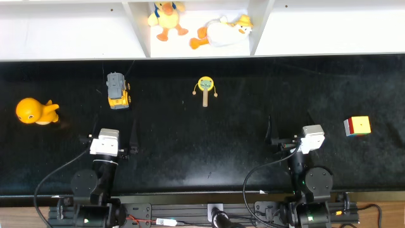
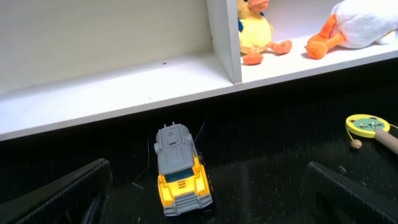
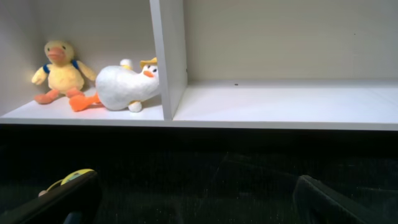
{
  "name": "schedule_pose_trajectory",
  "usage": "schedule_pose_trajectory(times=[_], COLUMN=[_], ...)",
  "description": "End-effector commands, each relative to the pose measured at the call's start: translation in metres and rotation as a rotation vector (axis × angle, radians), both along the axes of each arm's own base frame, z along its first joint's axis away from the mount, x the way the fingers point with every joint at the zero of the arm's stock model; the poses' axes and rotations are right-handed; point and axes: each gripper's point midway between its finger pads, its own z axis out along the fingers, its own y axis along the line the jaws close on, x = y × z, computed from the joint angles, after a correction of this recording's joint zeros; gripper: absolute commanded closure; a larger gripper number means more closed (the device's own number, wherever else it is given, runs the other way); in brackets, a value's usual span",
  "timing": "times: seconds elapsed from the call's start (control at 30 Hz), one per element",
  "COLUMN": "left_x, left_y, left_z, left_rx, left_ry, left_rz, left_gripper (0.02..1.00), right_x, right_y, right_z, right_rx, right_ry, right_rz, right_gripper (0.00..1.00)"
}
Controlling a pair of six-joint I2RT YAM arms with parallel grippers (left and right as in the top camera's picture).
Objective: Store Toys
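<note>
A yellow and grey toy truck [image 1: 118, 90] [image 2: 179, 171] stands on the black table, just ahead of my left gripper [image 1: 109, 132], which is open and holds nothing. A rattle drum [image 1: 205, 88] [image 2: 368, 126] lies mid-table. An orange duck toy [image 1: 37, 112] sits far left and a coloured cube [image 1: 357, 126] far right. My right gripper [image 1: 292, 136] is open and empty near the front right; a yellow edge of the rattle drum [image 3: 78, 176] peeks past one of its fingers [image 3: 56, 199]. A yellow duck plush [image 1: 167, 18] [image 3: 59, 70] and a white goose plush [image 1: 223, 31] [image 3: 127, 86] lie in the shelf's middle compartment.
A white shelf [image 1: 76, 38] runs along the table's far edge, split by upright dividers [image 3: 169, 59]. Bare compartments lie to the left [image 2: 106, 68] and right [image 3: 286, 99] of the middle one. Cables hang at the table's front edge.
</note>
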Motion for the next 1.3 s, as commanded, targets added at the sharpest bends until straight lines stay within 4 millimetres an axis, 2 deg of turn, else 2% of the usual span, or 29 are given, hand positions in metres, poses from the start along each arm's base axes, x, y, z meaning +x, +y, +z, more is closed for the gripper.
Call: schedule_pose_trajectory(times=[0.03, 0.5, 0.57, 0.7, 0.87, 1.07, 1.3], left_x=[-0.001, -0.001, -0.003, -0.01, -0.022, -0.027, -0.018], left_y=[-0.003, -0.006, -0.006, 0.006, 0.027, 0.044, 0.065], left_z=[0.001, 0.002, 0.006, 0.025, 0.039, 0.04, 0.04], left_rx=[-0.012, -0.015, -0.074, -0.213, -0.178, -0.228, -0.241], left_ry=[-0.006, -0.006, 0.013, 0.109, 0.297, 0.536, 0.632], left_rz=[-0.011, -0.03, -0.026, 0.063, 0.204, 0.336, 0.432], left_gripper=[0.02, 0.02, 0.02, 0.023, 0.023, 0.025, 0.023], right_x=[0.001, 0.001, 0.001, 0.001, 0.001, 0.001, 0.001], right_y=[-0.003, -0.003, -0.003, -0.003, -0.003, -0.003, -0.003], right_z=[-0.004, -0.004, -0.004, -0.004, -0.004, -0.004, -0.004], right_rx=[0.003, 0.004, 0.003, 0.003, 0.003, 0.003, 0.004], right_ry=[0.002, 0.003, 0.003, 0.003, 0.003, 0.003, 0.003], right_rz=[-0.015, -0.015, -0.015, -0.015, -0.015, -0.015, -0.015], right_gripper=[0.003, 0.005, 0.005, 0.005, 0.003, 0.005, 0.005])
